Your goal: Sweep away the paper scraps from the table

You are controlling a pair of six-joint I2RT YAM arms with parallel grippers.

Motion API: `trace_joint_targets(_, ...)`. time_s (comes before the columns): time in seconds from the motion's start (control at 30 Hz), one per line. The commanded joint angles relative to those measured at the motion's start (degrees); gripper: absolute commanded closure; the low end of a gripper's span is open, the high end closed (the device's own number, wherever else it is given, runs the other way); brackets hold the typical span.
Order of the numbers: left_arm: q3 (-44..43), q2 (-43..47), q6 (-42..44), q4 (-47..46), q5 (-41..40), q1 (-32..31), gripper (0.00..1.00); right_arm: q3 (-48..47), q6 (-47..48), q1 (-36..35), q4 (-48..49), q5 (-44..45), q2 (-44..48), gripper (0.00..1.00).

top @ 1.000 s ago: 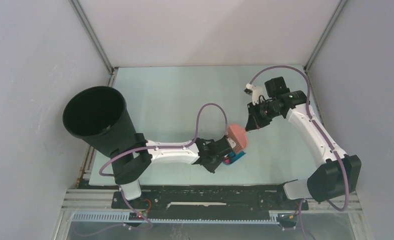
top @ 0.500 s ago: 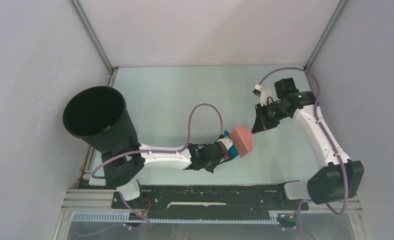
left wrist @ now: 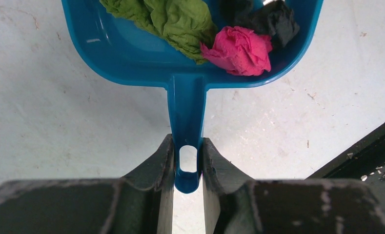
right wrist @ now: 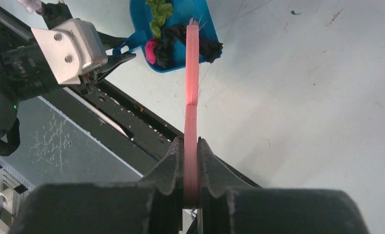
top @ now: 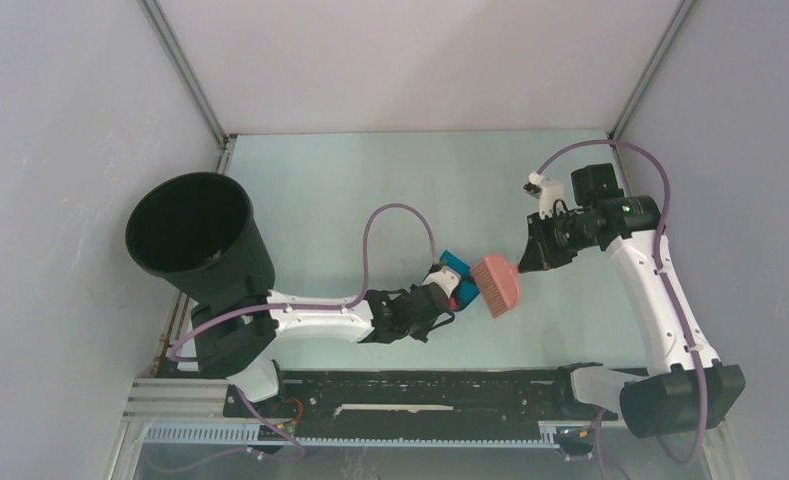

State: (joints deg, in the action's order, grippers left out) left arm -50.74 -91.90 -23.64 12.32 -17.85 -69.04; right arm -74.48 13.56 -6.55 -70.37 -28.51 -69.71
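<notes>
paper scraps (left wrist: 183, 23) in blue dustpan (left wrist: 127, 53) on table (left wrist: 49, 126) – straight ahead of left gripper (left wrist: 188, 142), along handle (left wrist: 186, 109) axis | left jaws pinching handle | right gripper (right wrist: 191, 144) clamped on pink brush (right wrist: 192, 63), head at pan mouth | left arm nearer

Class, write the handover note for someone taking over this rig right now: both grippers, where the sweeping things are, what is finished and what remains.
Left gripper: shut on the blue dustpan's handle, with the pan low over the table.
Right gripper: shut on the pink brush, whose head is at the pan's open lip.
Paper scraps: green, magenta and black ones lie in the pan; one black scrap sits right at the lip.
Done: visible scraps gathered.
Left: nudge in the lip scrap, check the tiny green speck on the table, then probably empty the pan, perhaps into the black bin.
</notes>
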Motion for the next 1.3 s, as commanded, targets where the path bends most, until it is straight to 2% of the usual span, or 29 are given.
trace_joint_targets(0.0, 1.62, 2.04, -3.01, -3.01, -2.56, 0.17, 1.00, -0.72, 1.23, 1.38, -2.59, -0.59, 2.73, 1.00)
trace_joint_targets(0.27, 3.51, 3.57, -4.14, -5.06, -1.81, 1.43, 1.00, 1.83, 2.02, 2.77, -3.14, -0.66, 3.02, 1.00)
trace_joint_targets(0.63, 5.53, 5.69, -5.52, -7.21, 3.92, 4.61, 1.00, 3.92, 2.14, 3.91, -1.24, -1.11, 2.72, 1.00)
trace_joint_targets(0.87, 6.79, 9.08, -7.19, -7.17, 6.83, 8.54, 1.00, 3.97, 3.20, 5.00, -1.46, 1.64, 5.62, 1.00)
trace_joint_targets(1.1, 2.67, 8.51, -2.45, 1.17, 6.50, 10.77, 1.00, 3.95, 6.33, 9.88, -3.34, 1.81, 5.27, 1.00)
trace_joint_targets(1.27, -1.11, 6.30, -3.74, 11.73, 7.93, 10.04, 1.00, 3.99, 6.63, 11.70, -1.51, 3.24, 4.17, 1.00)
